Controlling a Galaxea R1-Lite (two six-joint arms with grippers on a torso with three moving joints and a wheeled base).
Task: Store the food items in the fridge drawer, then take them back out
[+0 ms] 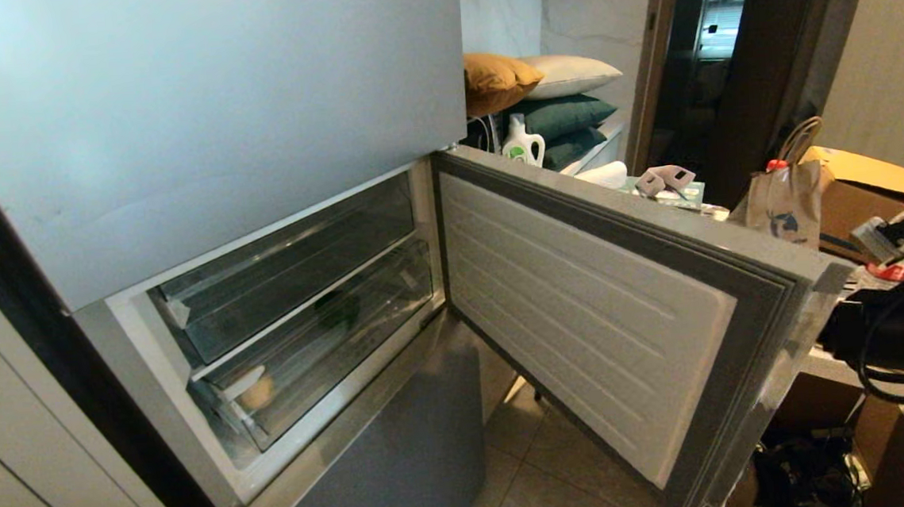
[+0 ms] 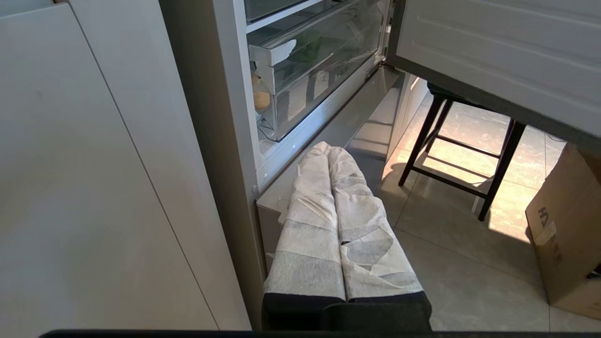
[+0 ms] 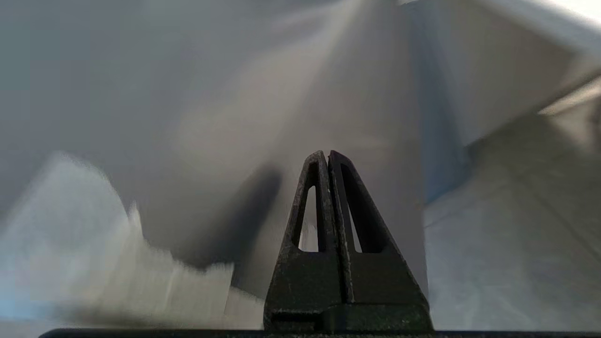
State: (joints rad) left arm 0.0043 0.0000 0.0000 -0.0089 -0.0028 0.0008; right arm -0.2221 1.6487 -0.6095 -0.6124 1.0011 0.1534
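Inside, fridge drawer [image 1: 323,350] long axis across the fridge, pepper [image 1: 338,309] and potato [image 1: 257,390] within, right gripper [image 3: 327,157] closed, empty

At centre left of the frame the fridge drawer [image 1: 323,350] sits pushed in behind its clear front, the green bell pepper [image 1: 338,309] dimly visible mid-drawer and the potato [image 1: 257,392] at its lower left end. The fridge door [image 1: 591,307] stands open across the centre right.
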